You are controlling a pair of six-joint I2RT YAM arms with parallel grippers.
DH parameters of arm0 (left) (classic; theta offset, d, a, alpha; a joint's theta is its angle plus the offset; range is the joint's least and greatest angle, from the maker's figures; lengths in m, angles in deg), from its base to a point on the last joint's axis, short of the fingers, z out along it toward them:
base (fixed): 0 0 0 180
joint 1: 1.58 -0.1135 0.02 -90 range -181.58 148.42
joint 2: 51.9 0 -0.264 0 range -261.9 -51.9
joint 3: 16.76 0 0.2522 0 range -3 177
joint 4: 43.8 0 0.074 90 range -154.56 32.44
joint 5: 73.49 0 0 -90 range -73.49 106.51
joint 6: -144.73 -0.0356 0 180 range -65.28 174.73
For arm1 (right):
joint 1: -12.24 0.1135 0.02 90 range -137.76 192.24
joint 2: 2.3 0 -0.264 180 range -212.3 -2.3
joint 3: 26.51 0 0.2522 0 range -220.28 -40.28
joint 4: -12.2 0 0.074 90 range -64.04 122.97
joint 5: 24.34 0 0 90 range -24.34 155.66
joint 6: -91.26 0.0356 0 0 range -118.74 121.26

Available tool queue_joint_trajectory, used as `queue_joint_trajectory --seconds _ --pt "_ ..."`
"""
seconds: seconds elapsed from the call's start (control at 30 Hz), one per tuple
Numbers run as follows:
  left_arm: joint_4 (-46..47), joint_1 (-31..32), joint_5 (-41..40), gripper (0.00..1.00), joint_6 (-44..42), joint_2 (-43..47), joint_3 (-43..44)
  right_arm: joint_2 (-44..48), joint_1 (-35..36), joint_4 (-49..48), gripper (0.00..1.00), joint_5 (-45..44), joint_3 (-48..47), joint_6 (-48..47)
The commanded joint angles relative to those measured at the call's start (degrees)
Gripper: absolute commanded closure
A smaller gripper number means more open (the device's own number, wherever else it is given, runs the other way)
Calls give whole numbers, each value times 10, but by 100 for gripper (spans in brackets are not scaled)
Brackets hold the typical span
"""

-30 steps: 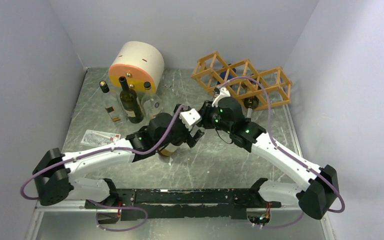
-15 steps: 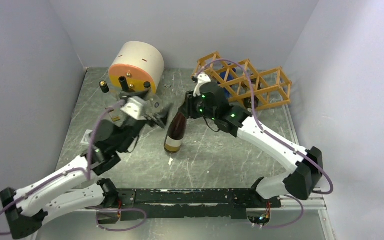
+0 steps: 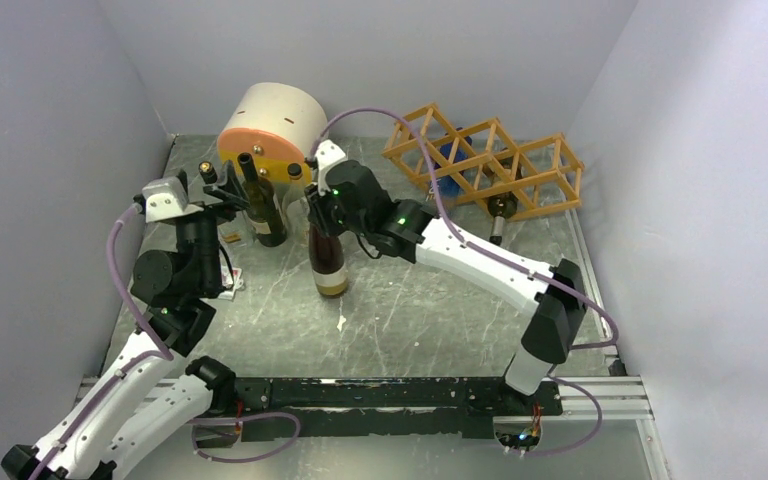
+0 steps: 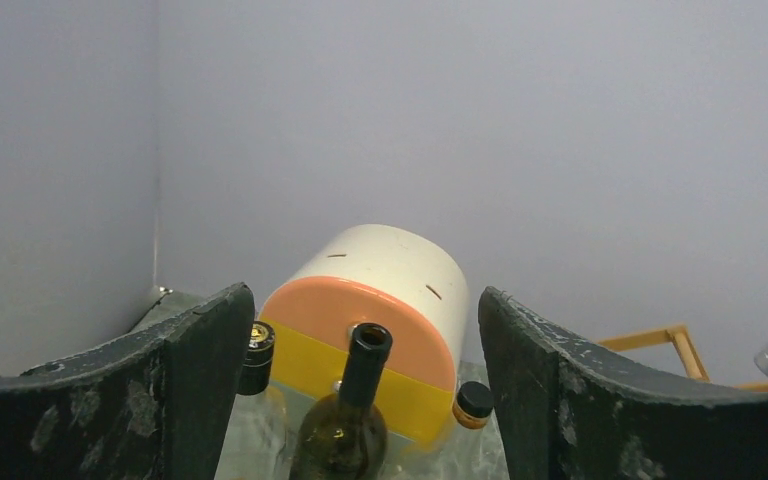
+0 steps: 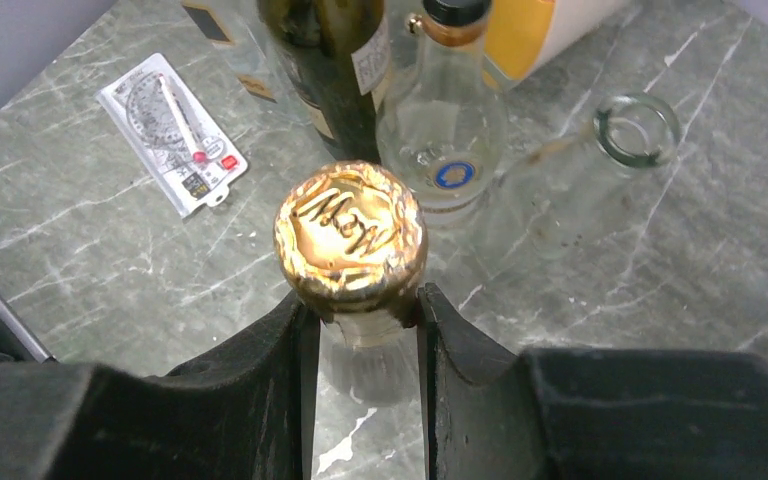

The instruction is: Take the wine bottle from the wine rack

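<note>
Pale grey walls point(image 3: 360, 60) on three sides, a grey marbled tabletop point(image 3: 430, 320) underneath, and by the look of it the main job is done, with only the let-go to come. Over on the left, the left tool point(image 4: 360, 291) hangs in the air with its two dark fingers spread wide and nothing between them. Below it a white printed card point(image 5: 172, 130) lies flat on the tabletop. Next along is a standing cluster: a dark green glass bottle point(image 3: 264, 205), a couple of clear glass bottles point(image 5: 443, 120) and, behind them, the big cream and orange cylinder point(image 3: 272, 128) on its side. Now the centre, and here's the one that matters: the amber-brown glass wine bottle point(image 3: 327, 262) with the gold foil cap stands upright just right of that cluster, foot down on the tabletop as far as the overhead view shows. The right tool point(image 5: 360, 320) reaches it from above and is clamped on the neck, one finger either side, right under the gold cap. Further right and back, the orange-tan wooden lattice wine rack point(image 3: 485, 160) sits well apart from that bottle. A dark bottle end point(image 3: 501, 207) shows at one of its right-hand cells. What's left, I'd say: loosen the grip and lift away without tipping it.
</note>
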Motion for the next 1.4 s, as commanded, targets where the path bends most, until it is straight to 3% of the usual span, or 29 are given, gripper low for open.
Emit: queue_joint_trajectory --seconds 0.0,0.77,1.37 --pt "7 -24 -16 15 24 5 -1 3 16 -129 100 -39 -69 -31" --pt "13 -50 -28 25 36 0 -7 -80 48 -265 100 -73 -112 -135" --pt "4 -53 -19 29 51 -11 -5 -33 51 -347 100 -105 -1 -84"
